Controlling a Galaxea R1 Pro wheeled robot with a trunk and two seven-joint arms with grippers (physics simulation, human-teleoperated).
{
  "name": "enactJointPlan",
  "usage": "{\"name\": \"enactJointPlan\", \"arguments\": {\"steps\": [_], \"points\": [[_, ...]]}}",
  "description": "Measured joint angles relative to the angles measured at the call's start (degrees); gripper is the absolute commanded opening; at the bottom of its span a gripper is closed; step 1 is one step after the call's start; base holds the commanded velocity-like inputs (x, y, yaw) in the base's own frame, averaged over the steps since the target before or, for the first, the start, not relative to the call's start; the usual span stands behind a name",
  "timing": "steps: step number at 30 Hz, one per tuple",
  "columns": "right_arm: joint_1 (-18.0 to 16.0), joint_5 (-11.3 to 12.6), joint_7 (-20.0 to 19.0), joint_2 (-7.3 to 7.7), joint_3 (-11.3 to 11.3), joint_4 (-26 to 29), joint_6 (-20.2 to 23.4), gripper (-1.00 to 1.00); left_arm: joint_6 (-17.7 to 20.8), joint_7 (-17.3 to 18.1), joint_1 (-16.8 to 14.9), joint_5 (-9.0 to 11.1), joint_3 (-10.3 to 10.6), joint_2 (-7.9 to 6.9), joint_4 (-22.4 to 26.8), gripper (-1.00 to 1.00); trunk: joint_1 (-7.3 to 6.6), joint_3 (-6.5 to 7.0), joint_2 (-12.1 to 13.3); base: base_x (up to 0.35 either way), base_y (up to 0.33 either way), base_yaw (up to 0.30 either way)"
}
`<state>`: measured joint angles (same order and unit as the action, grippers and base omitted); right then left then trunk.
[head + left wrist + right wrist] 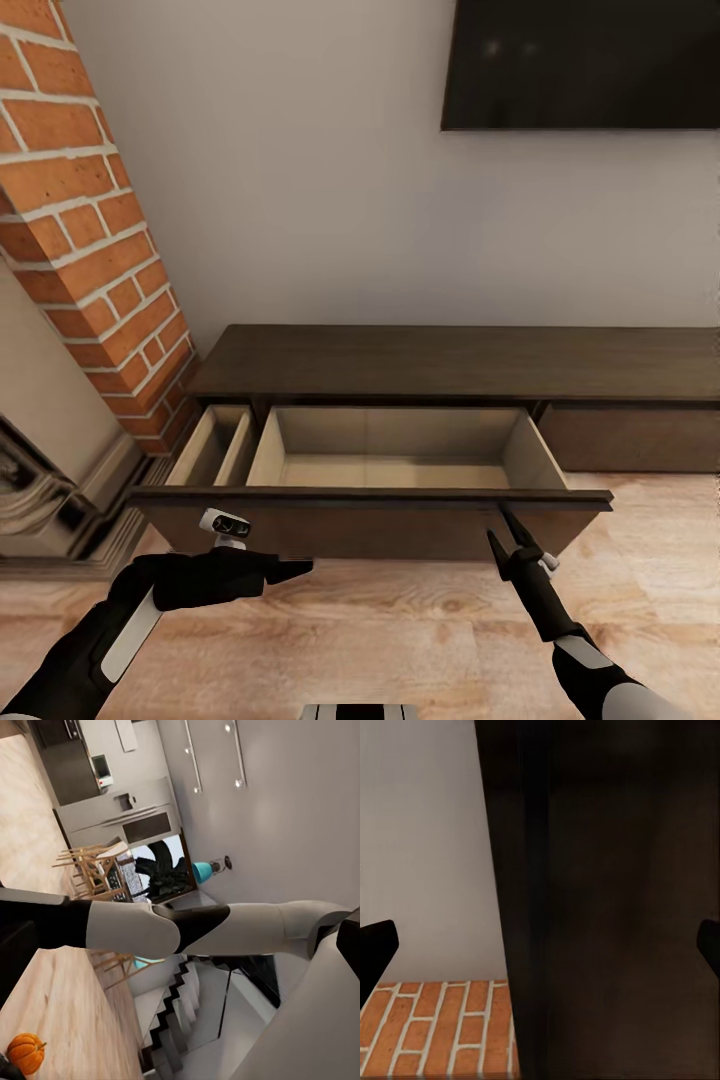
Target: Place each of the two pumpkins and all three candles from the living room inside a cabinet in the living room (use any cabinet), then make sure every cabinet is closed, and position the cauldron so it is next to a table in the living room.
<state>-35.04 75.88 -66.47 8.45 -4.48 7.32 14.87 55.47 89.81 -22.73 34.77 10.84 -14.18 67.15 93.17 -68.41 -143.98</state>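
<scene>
- Cabinet (400, 365) against the wall; its wide drawer (390, 455) is pulled out, pale inside, nothing in it.
- Right tool (497, 530) at the drawer front's top edge near its right end, fingers spread wide with the dark front between them; probably there to work the drawer.
- Left tool (300, 569) hangs below the drawer front, holding nothing; apart or together, cannot tell.
- One pumpkin (26, 1052) on the wood floor, away from the cabinet.

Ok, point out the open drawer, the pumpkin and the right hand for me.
open drawer (390, 470): head view, pale inside floor.
pumpkin (26, 1052): left wrist view, orange ribbed body.
right hand (497, 526): head view, between fingertips at the drawer front.
</scene>
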Motion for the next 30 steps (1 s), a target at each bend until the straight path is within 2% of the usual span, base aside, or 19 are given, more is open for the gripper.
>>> {"name": "enactJointPlan", "arguments": {"steps": [17, 24, 30], "points": [[0.0, -0.1, 0.4, -0.02, 0.2, 0.0, 0.2, 1.0, 0.0, 0.0, 0.0, 0.1, 0.0, -0.11, 0.0, 1.0, -0.01, 0.0, 0.0, -0.213, 0.0, 0.0], [0.0, -0.6, 0.8, -0.02, 5.0, 0.0, 3.5, 1.0, -0.3, 0.0, 0.0, 0.3, -0.3, -0.13, -1.8, 1.0, -0.02, 0.0, 0.0, -0.015, 0.0, 0.0], [0.0, -1.0, 1.3, -0.04, 6.1, 0.0, 4.6, 1.0, -0.2, 0.0, 0.0, 0.3, -0.5, -0.24, -1.9, 1.0, -0.02, 0.0, 0.0, 0.0, 0.0, 0.0]]}}
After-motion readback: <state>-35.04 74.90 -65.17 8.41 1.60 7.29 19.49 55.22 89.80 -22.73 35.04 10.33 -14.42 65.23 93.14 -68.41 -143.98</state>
